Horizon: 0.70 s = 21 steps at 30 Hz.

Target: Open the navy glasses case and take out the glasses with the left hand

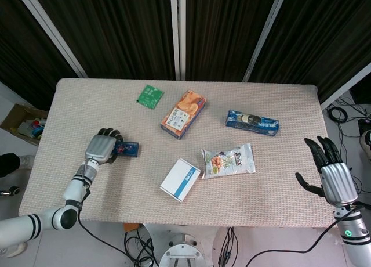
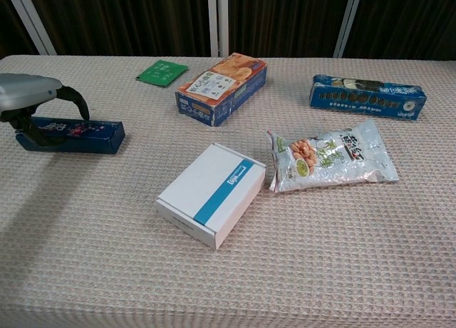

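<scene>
1. Navy glasses case (image 2: 71, 135): lies flat near the left edge of the table (image 1: 272, 180), long side toward me, lid down.
2. Left hand (image 1: 101, 147): sits over the case's left end, fingers curled down across its top and far side. Whether they actually clamp it I cannot tell.
3. Right hand (image 1: 330, 168): off the table's right edge, fingers spread, holding nothing.
4. Risk, sliding: the case looks light; a downward pull on the weave cloth could drag it off the near-left edge.
5. Risk, lid: one hand covering the end may pin the lid closed instead of lifting it.
6. Risk, contents: if the case pops open tilted, the glasses may spill.
7. White box (image 2: 211, 193): well apart, no obstruction.
</scene>
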{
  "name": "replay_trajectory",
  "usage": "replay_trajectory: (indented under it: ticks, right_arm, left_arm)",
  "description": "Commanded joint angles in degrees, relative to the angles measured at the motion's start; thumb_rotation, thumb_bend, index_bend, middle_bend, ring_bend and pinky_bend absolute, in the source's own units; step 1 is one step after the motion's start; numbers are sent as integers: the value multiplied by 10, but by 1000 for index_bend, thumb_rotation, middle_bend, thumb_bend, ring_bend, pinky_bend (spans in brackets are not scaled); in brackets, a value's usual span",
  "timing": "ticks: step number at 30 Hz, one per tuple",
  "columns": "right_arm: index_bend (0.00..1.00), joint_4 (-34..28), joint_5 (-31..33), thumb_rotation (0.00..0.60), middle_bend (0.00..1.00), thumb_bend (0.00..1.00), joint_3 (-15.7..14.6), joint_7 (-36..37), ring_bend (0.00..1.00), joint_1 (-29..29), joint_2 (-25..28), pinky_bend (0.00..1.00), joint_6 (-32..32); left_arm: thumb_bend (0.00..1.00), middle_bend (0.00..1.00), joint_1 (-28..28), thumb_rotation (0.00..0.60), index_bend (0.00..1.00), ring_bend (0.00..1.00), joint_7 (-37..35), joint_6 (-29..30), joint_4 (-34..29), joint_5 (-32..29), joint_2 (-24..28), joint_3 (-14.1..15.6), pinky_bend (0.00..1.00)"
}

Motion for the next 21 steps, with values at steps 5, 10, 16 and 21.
replay_trajectory:
  ticks: [5,10,16,21]
  right_arm:
    - [18,1,1,600,143,235,1,3,0,1,0,6,-4]
    - [19,2,1,600,143,235,2,6,0,1,0,6,-4]
    - [19,2,0,600,143,235,1,10,0,1,0,10,-7]
    - [19,2,0,600,143,233,1,14,0,-2,2,12,-2]
  left_arm:
    - [405,169,-5,600,330,98,7,4,4,-7,-1,7,127]
    - [410,169,-7,600,341,98,5,11,13,-4,-6,11,128]
    - [455,169,-10,600,381,98,-12,12,29,17,-8,11,128]
    - [505,172,-23,600,391,98,-14,-2,49,21,-7,8,127]
